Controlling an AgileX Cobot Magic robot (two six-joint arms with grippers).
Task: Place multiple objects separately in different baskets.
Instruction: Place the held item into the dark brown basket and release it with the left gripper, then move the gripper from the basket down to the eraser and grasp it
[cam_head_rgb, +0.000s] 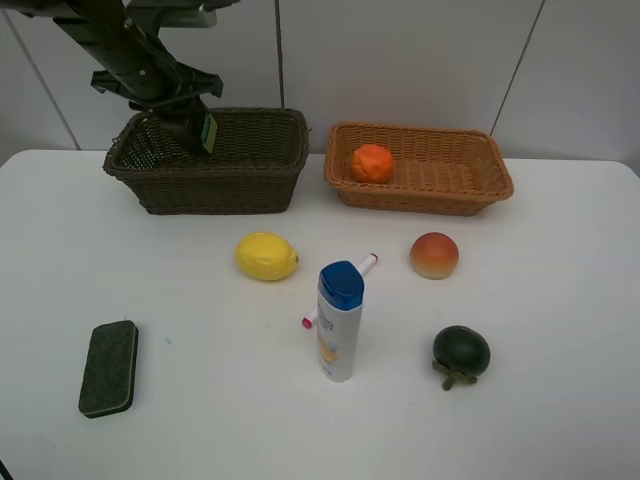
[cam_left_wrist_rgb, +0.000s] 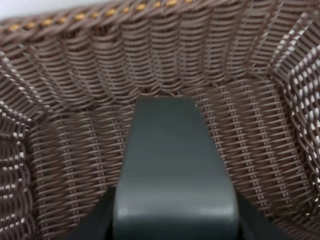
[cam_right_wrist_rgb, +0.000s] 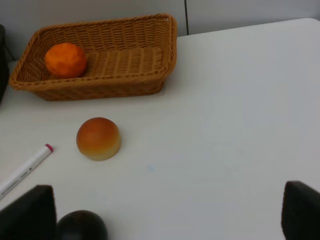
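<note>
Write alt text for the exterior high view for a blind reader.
The left tool holds a dark green object over the dark brown basket; an orange lies in the tan basket. Lemon, peach, mangosteen, eraser, marker and upright white bottle sit on the white table.

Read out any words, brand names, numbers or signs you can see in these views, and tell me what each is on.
No text can be quoted from these views.
On the white blue-capped bottle: a printed label, bluish lines above an orange patch, too small to read.
On the pink-tipped white marker: no print legible on the barrel.
On the held dark green object: plain dark surface, no writing visible.
Nothing else in view shows writing.
</note>
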